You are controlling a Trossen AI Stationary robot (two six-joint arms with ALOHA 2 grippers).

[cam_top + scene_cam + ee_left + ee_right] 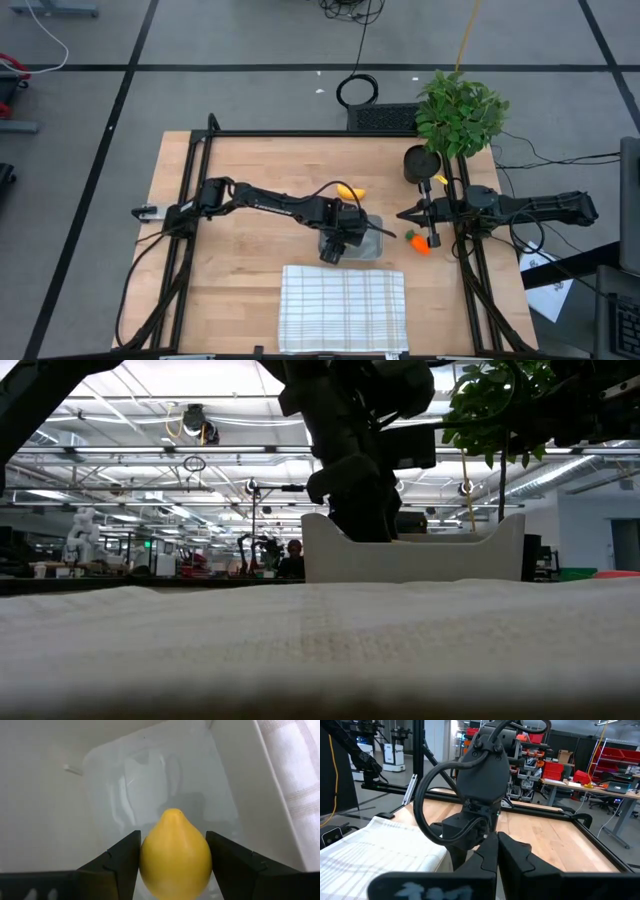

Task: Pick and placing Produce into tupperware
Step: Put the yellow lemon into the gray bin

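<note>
The left pincer reaches down into the tupperware, clamped on the lemon. In the left wrist view its two dark fingers press the lemon from either side, and the lemon's pointed end faces the tub's pale, glossy floor. The tub's wall rises on one side, with checked white fabric showing beyond it. From the low view the left arm drops into the tupperware from above, and the tub's white walls hide the pincer tip.

The tupperware sits near the middle of the desk, just behind the cloth, which lies along the front edge. The banana lies on the wood just beyond the tub, on its far side, apart from it.

The right pincer waits to the right of the tub with its fingers together; in the right wrist view the two tips meet, pointing toward the left arm. The carrot lies on the desk just beside the right arm, near the right rail. A black pot and a leafy plant stand at the far right corner.
</note>
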